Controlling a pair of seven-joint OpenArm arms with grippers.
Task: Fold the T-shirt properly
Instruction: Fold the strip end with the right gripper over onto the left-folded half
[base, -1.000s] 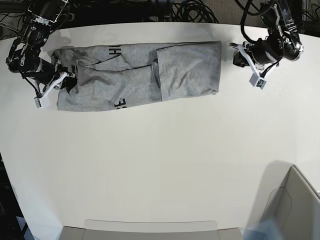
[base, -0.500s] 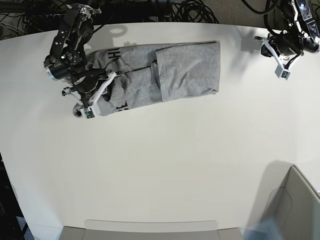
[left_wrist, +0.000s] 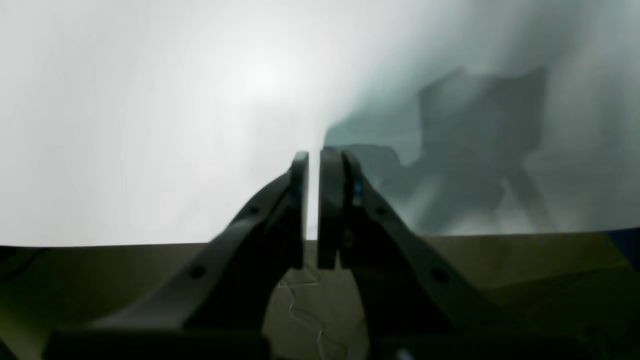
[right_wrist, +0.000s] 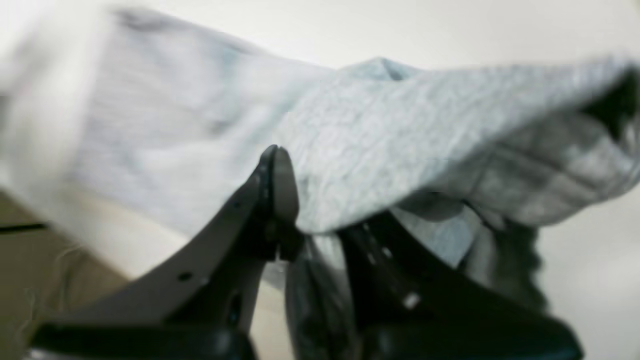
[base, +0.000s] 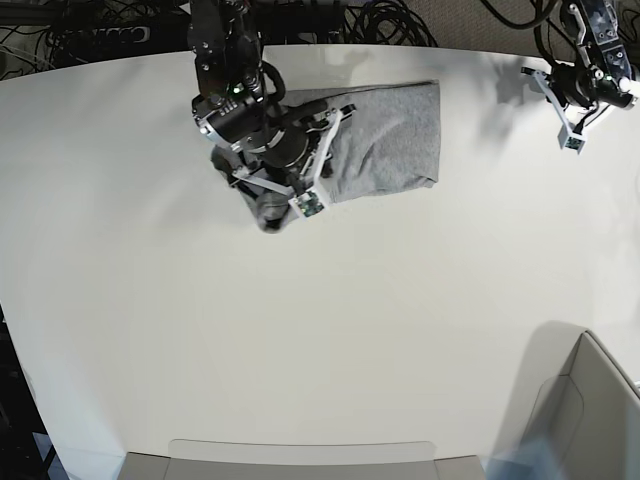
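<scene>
Here we see the right gripper (base: 300, 185) pinching the T-shirt (base: 395, 140); the left gripper (left_wrist: 311, 165) is pressed nearly together, empty.

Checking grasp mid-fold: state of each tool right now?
Left tool: closed, holding nothing, over bare table.
Right tool: closed on a fold of the T-shirt, carrying it.

Right gripper (right_wrist: 300, 200): jaws clamping the T-shirt (base: 385, 140), arm reaching inward. Left gripper (left_wrist: 312, 200): jaws nearly touching, gripping nothing, hanging at the far edge.
</scene>
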